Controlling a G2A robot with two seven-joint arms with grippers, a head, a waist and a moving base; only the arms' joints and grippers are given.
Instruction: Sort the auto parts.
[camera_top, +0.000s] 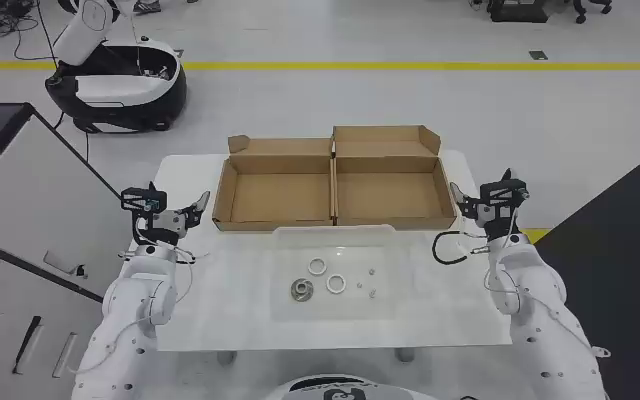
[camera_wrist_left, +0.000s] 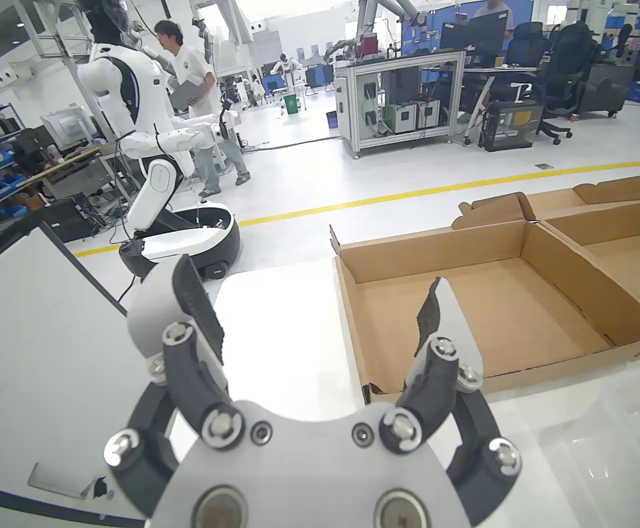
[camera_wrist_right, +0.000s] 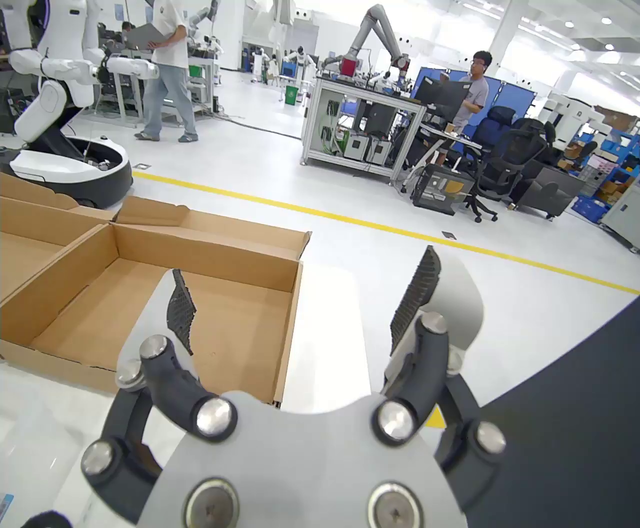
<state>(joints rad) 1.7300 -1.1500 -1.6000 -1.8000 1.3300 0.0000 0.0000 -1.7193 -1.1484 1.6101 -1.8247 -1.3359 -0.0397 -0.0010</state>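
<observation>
Start of sort: both arms' jaws wide, empty.
Parts, i.e. white rings (camera_top: 316, 266) & grey hub (camera_top: 301, 290), sit in clear tray (camera_top: 290, 250) on table (camera_top: 220, 300), just before empty boxes (camera_top: 270, 195). Prob. best: drop straight down, grip one ring across rim, avoid neighbours.

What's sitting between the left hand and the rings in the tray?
Only bare white table and the tray rim, as the top view shows; the left hand hangs open, holding nothing.

top: overhead, down on table (camera_top: 230, 300) | wrists: low, close behind jaws, facing boxes (camera_top: 275, 195) | shared: boxes
</observation>
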